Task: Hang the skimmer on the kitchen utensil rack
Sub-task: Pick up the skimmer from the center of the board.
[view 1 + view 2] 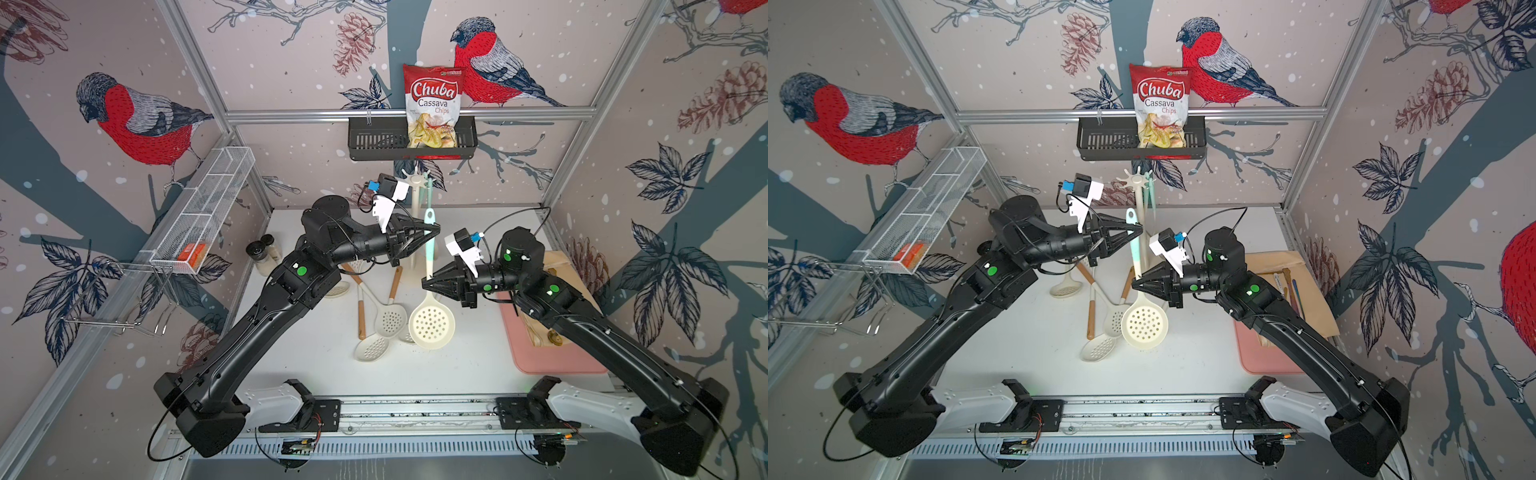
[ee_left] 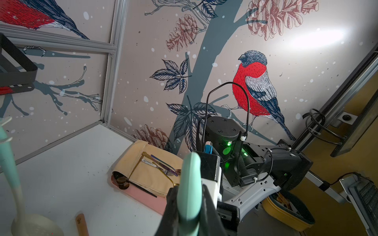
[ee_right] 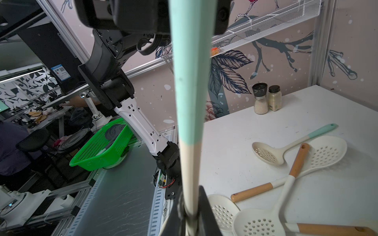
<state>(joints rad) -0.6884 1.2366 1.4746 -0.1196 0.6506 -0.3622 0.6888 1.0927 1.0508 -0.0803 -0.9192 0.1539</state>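
Left tool [image 1: 434,230] pinches the skimmer [image 1: 429,255] high, centre frame; right tool [image 1: 424,284] below, grip impossible to tell, should clear before the lift to the kitchen utensil rack [image 1: 416,179], upper centre.

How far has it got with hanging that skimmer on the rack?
Done: the mint-handled skimmer looks lifted off the table, held upright. In hand: the left gripper is clamped near its handle's top; the right gripper flanks the cream shaft lower down, grip unclear. Left: carry its end to a hook arm of the kitchen utensil rack behind, where one mint-handled utensil already hangs.
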